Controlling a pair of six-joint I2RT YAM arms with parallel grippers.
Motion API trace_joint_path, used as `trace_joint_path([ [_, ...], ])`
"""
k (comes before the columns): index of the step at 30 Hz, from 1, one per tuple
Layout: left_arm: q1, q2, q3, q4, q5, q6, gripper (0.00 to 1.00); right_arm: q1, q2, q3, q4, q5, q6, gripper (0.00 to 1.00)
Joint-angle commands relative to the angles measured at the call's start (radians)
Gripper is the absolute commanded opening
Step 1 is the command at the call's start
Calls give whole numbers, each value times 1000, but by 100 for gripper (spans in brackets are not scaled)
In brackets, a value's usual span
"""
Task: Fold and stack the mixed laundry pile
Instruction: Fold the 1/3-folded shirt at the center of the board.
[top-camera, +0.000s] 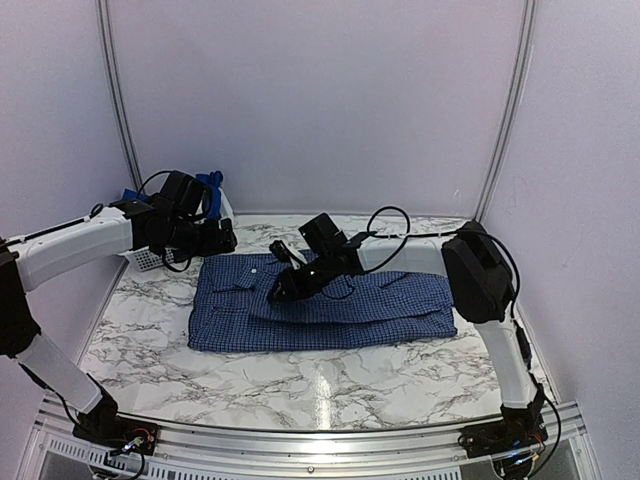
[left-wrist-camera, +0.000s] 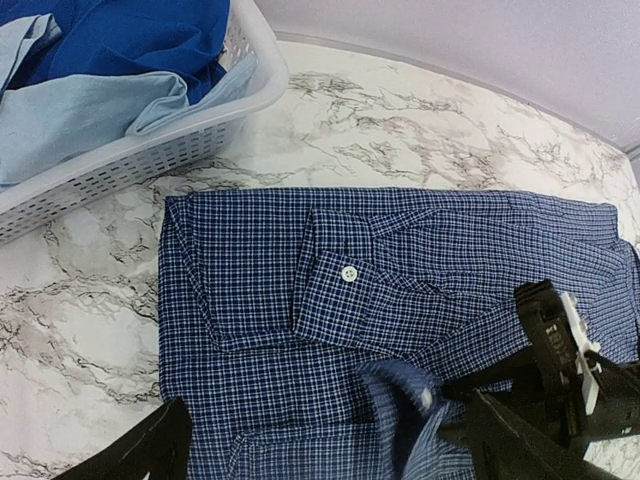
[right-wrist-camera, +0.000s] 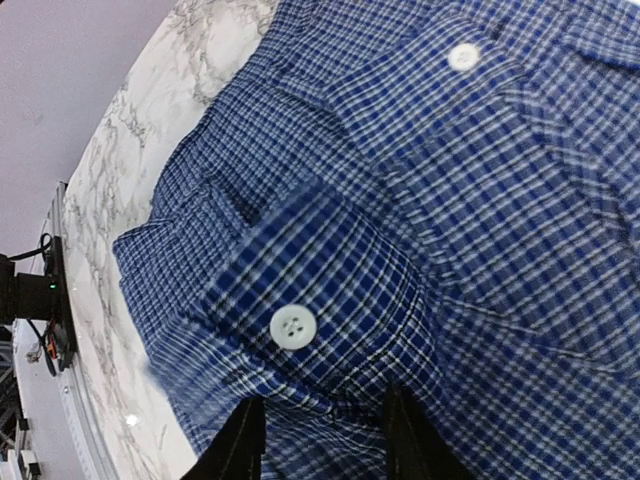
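A navy small-check shirt (top-camera: 320, 300) lies flat on the marble table, sleeves folded in; it fills the left wrist view (left-wrist-camera: 250, 260) and the right wrist view (right-wrist-camera: 480, 200). My right gripper (top-camera: 282, 288) (right-wrist-camera: 320, 440) is partly open at a buttoned cuff (right-wrist-camera: 300, 290) near the shirt's middle, which is slightly raised; the lifted cuff (left-wrist-camera: 405, 390) also shows in the left wrist view. My left gripper (top-camera: 215, 240) (left-wrist-camera: 325, 455) is open and empty, hovering above the shirt's left end. Royal blue clothes (left-wrist-camera: 130, 35) and a pale blue garment (left-wrist-camera: 70, 110) lie in the basket.
A white slatted basket (top-camera: 150, 258) (left-wrist-camera: 150, 150) stands at the table's back left, just beyond the shirt's corner. Bare marble (top-camera: 320, 380) shows in front of the shirt. Enclosure walls close in the back and sides.
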Motion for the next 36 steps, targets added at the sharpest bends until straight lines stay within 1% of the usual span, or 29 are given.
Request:
trace_joint_path([
  [1, 4, -9, -7, -12, 4, 31, 99, 19, -4, 21, 0, -62, -22, 40],
  [3, 3, 2, 0, -11, 16, 43, 99, 14, -30, 3, -2, -62, -23, 46],
  [6, 2, 39, 22, -12, 69, 81, 99, -9, -141, -72, 22, -62, -3, 52],
  [9, -13, 99, 46, -17, 109, 135, 99, -49, -268, -189, 30, -35, 26, 52],
  [12, -33, 193, 92, -52, 108, 179, 99, -96, -389, -343, 11, 19, 52, 52],
  [16, -63, 301, 167, -104, 68, 233, 99, -168, -532, -556, -18, 98, 99, 51],
  [19, -73, 386, 226, -142, 35, 249, 98, -213, -597, -689, -19, 128, 133, 50],
  [24, -82, 484, 265, -167, 21, 274, 91, -260, -605, -799, -24, 164, 143, 50],
  [28, -112, 534, 239, -199, 8, 300, 84, -321, -559, -831, -27, 182, 110, 50],
  [32, -173, 541, 170, -223, 20, 291, 83, -396, -493, -815, -24, 195, 48, 49],
  [36, -289, 487, 92, -235, 65, 243, 82, -457, -381, -706, -45, 199, -38, 49],
])
